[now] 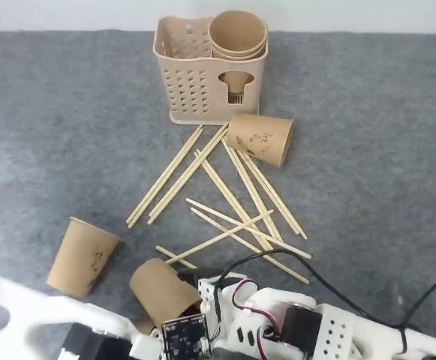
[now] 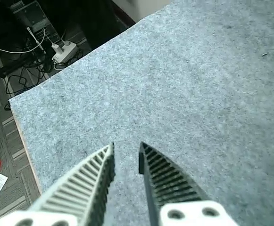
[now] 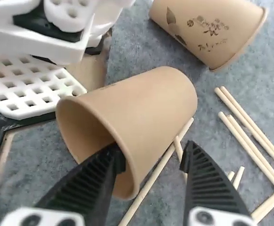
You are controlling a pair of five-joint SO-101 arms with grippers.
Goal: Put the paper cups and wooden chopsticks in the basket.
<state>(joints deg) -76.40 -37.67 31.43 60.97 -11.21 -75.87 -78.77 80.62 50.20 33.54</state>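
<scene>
A beige basket (image 1: 199, 82) stands at the back with paper cups (image 1: 238, 34) stacked in one compartment. Another cup (image 1: 261, 139) lies on its side just in front of it. Several wooden chopsticks (image 1: 233, 199) are scattered mid-table. Two more cups lie near the front, one at the left (image 1: 82, 256) and one by the arms (image 1: 165, 289). My right gripper (image 3: 153, 149) is open at that near cup (image 3: 132, 117), one finger inside its mouth and one outside. My left gripper (image 2: 126, 150) hangs over bare mat, fingers slightly apart, holding nothing.
Grey mat (image 1: 368, 150) covers the table. Its edge (image 2: 26, 141) runs close to my left gripper, with floor and cables beyond. The left arm's white body (image 3: 42, 42) sits right beside the near cup. A chopstick (image 3: 160, 169) lies under that cup. A black cable (image 1: 338, 289) trails at the front right.
</scene>
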